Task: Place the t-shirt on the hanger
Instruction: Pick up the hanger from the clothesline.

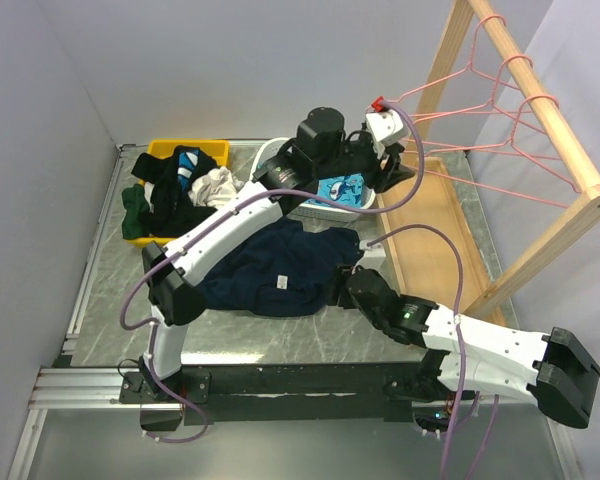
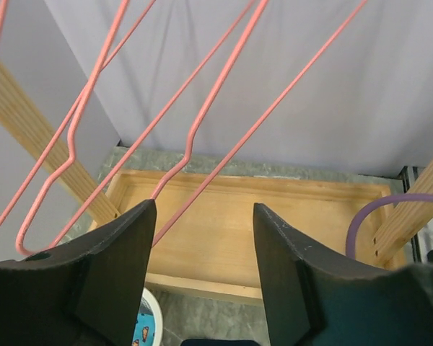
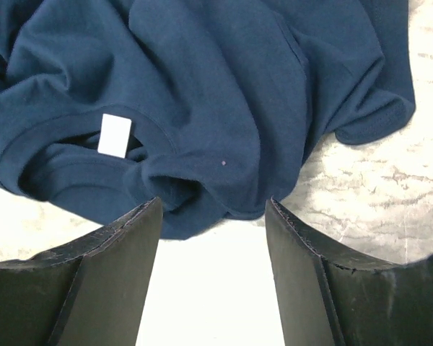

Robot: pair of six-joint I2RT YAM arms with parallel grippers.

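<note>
Yellow bin, clothes heap beyond t-shirt.

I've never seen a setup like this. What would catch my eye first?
A crumpled navy t-shirt lies in the centre, with the right hand open beside its collar. At the far right, pink wire hangers hang from a wooden rack, and the left hand is open right up among them. A yellow bin heaped with clothes sits at the far left.
</note>
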